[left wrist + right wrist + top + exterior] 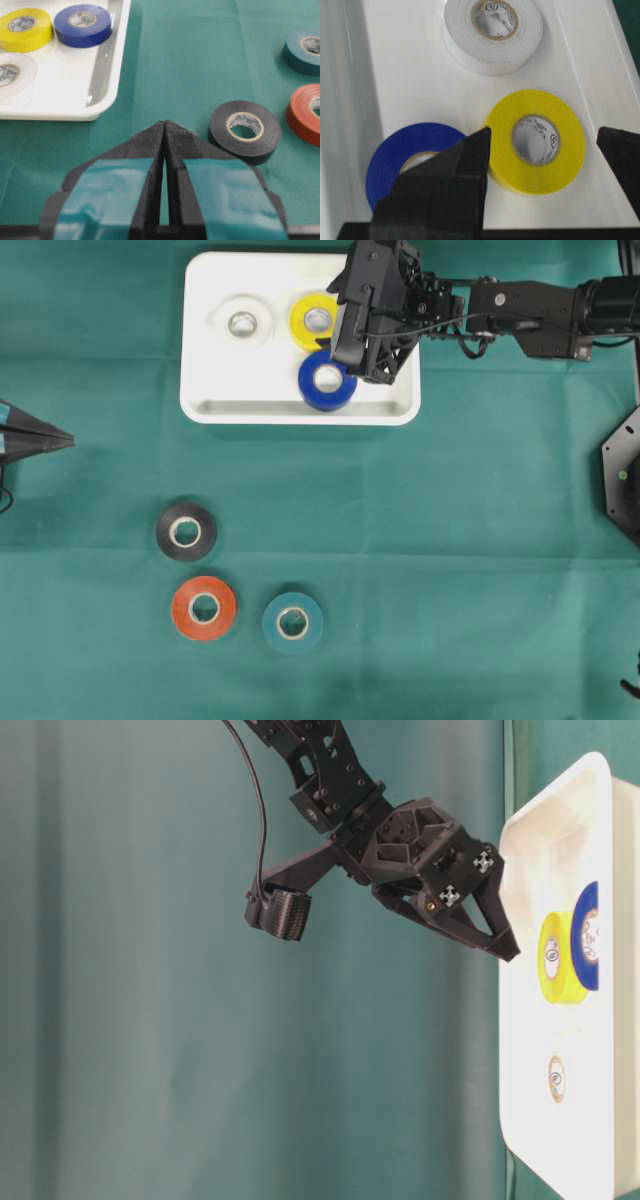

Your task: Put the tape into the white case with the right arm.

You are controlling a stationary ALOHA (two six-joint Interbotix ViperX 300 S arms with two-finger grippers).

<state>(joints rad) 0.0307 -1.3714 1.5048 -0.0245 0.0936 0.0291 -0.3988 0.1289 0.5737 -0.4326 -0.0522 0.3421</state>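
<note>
yellow plastic tape roll lies flat on the floor of the shallow white plastic rectangular case, touching or nearly touching the blue tape roll, with the white tape roll lying apart in the same case. my right gripper hangs just above the yellow roll with its two black pointed fingers spread wide either side of it, gripping nothing as far as i can tell, so i read the yellow roll as dropped off.

step in hand, my call: clear out of the case. i'd lift straight up before swinging away, because one finger hangs over the blue roll and a sideways drag could shove it or catch the raised rim. keep the fingers apart on the way out.

three rolls wait outside on the cloth: black, orange-red, dark teal, close together but not touching, well apart from the case.

left gripper, teal-marked, sits parked at the left edge, tips pressed together, holding nothing.

surface is a green cloth, faint creases, nothing else loose near the case. behind the table only a green curtain-like backdrop.
</note>
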